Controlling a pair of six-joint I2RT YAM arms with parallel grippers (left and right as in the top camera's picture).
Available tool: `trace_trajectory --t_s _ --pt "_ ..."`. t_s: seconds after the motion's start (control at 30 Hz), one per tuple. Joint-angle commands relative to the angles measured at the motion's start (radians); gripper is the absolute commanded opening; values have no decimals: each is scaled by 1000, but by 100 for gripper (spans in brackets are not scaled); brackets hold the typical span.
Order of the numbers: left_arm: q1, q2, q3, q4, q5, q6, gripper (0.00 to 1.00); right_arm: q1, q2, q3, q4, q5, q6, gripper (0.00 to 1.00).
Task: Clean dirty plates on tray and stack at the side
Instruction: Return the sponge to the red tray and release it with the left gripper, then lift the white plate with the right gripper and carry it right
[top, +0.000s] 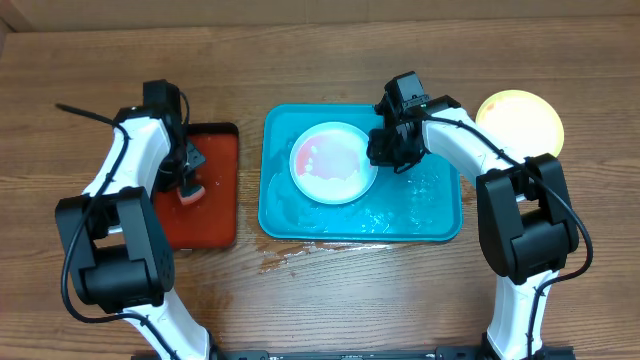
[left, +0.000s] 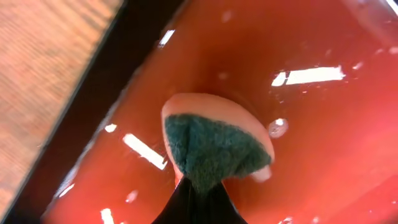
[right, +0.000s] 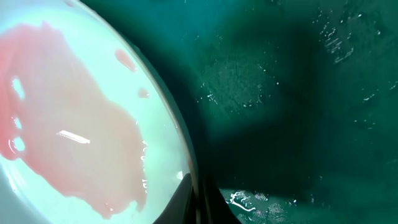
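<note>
From overhead we see 1 pale-blue round plastic plate (top: 333, 165), smeared red, lying in the large turquoise rectangular plastic tray (top: 440, 215), with the right gripper (top: 392, 150) at its right rim. Only the right wrist view shows us that gripper pinched nearly closed on the rim, with water beading the tray floor. The left wrist view shows us the left gripper (left: 196, 196) clamped on a green-faced peach sponge (left: 211, 146) over the wet black-rimmed red tray (left: 323, 137). 1 yellow-green round plastic plate (top: 520, 122) sits apart on the wooden surface (top: 330, 50).
</note>
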Motion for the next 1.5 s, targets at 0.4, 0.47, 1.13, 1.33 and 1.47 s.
trace_trajectory --t_s 0.4,0.47,1.13,1.33,1.47 --pt "-1 3 -19 92 70 55 77 -3 3 -5 8 2 0 4" --pt "7 -4 13 66 85 55 77 -3 3 3 6 2 -3 4" --pt "64 -140 248 -64 135 56 100 258 -71 349 -306 942 -143 4" --pt "64 -140 248 -64 135 56 100 374 -71 357 -289 1468 -199 4" --pt "64 -140 248 -64 135 56 100 428 -71 357 -256 1627 -398 4"
